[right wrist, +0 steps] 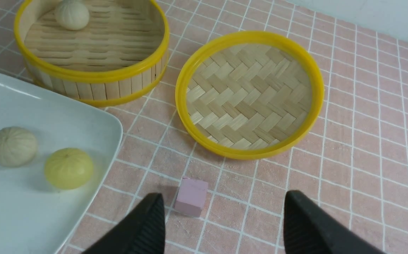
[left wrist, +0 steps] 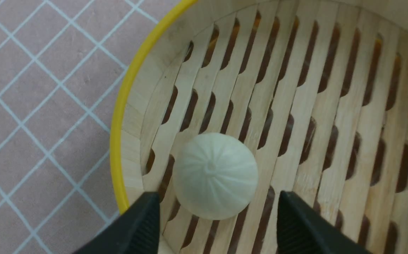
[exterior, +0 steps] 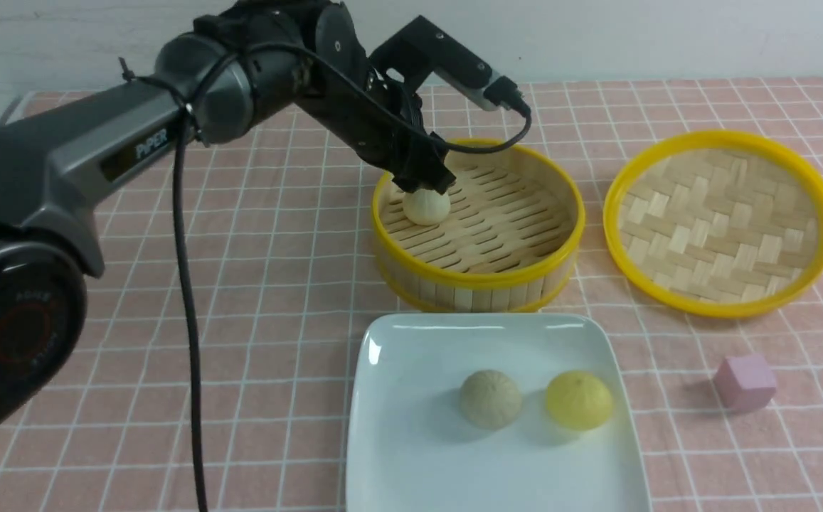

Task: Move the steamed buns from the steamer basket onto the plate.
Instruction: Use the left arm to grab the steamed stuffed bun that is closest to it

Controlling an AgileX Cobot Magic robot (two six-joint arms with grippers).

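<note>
One pale steamed bun (exterior: 426, 205) (left wrist: 215, 175) (right wrist: 72, 14) lies on the slatted floor of the steamer basket (exterior: 481, 279) (left wrist: 122, 116) (right wrist: 94, 76), close to its left wall. My left gripper (exterior: 424, 186) (left wrist: 218, 204) hangs just over that bun, open, its fingers standing apart on either side without touching it. The white plate (exterior: 411, 455) (right wrist: 20, 218) in front of the basket carries a beige bun (exterior: 491, 399) (right wrist: 13, 146) and a yellow bun (exterior: 579, 400) (right wrist: 68, 168). My right gripper (right wrist: 223, 208) is open above the cloth, holding nothing; the front view does not show it.
A shallow yellow-rimmed tray (exterior: 720, 222) (right wrist: 249, 93) with a woven bottom lies right of the basket. A small pink cube (exterior: 744, 382) (right wrist: 191, 196) rests on the checked pink cloth right of the plate. My left arm reaches across the cloth's left half.
</note>
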